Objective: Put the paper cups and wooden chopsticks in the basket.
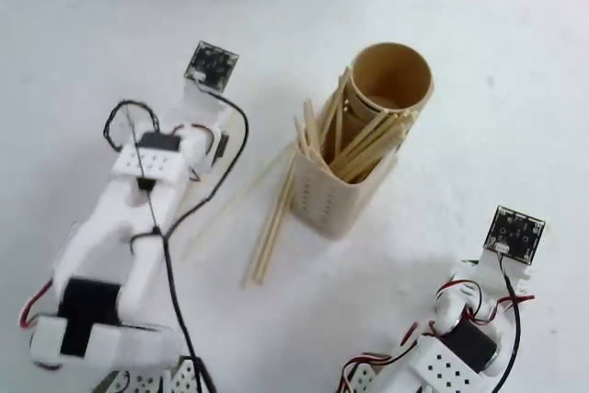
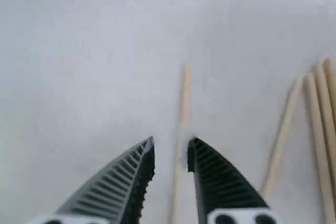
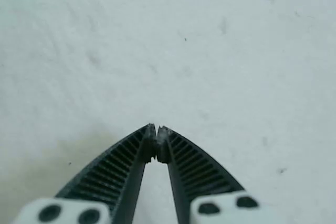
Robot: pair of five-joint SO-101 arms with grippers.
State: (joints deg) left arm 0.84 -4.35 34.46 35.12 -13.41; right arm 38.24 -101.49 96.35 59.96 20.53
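A beige basket sits near the middle of the white bench. A paper cup is at its far end, with wooden chopsticks bristling beside the cup. Loose chopsticks lie against the basket's left side. The left arm stretches along the bench's left edge, and the right arm sits at the near right corner.

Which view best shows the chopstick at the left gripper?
The left wrist view: the chopstick lies on the table, running between the open fingers of the left gripper. The high view gives faint loose sticks; which is this one, I cannot tell.
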